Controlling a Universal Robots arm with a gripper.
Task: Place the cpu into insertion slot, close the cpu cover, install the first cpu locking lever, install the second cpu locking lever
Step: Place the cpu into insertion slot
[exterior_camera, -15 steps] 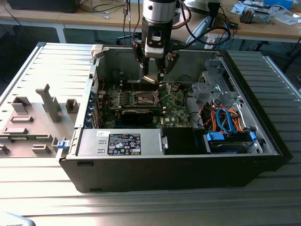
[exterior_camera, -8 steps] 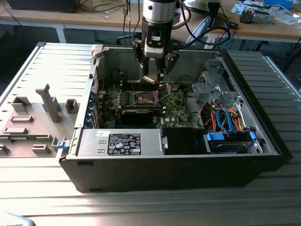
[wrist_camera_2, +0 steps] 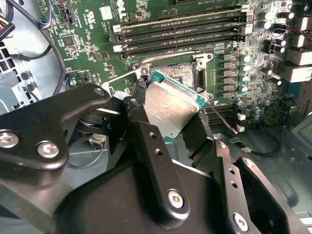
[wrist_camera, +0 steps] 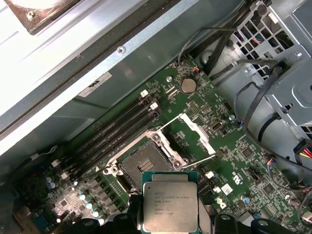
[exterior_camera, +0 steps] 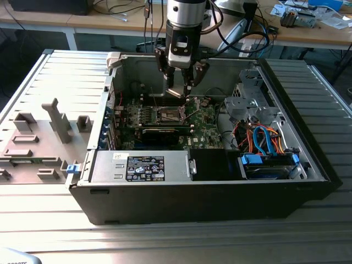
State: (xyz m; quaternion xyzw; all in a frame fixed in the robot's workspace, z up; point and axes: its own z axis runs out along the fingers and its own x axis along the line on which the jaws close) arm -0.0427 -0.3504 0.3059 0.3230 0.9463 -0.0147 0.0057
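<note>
The cpu [wrist_camera_2: 173, 107], a flat square chip with a grey metal top, is pinched at its edges by my gripper [wrist_camera_2: 168, 124], which is shut on it. It hangs tilted just above and beside the insertion slot [wrist_camera: 145, 166], a bare dark square socket on the green motherboard. In the first wrist view the cpu [wrist_camera: 169, 204] sits right at the socket's near edge. The cpu cover [wrist_camera: 194, 132], a silver window frame, stands swung open on the socket's far side. A thin wire locking lever [wrist_camera: 197, 161] is raised beside it. In the exterior view my gripper [exterior_camera: 180, 91] hovers over the slot [exterior_camera: 170, 114] inside the open case.
Black memory slots [wrist_camera: 114, 129] run alongside the socket. A metal drive cage with black cables [wrist_camera: 273, 87] stands close by. The power supply [exterior_camera: 140, 166] and blue and orange cables [exterior_camera: 264, 140] fill the case's front. Grey fixtures [exterior_camera: 58, 121] lie outside, on the exterior view's left.
</note>
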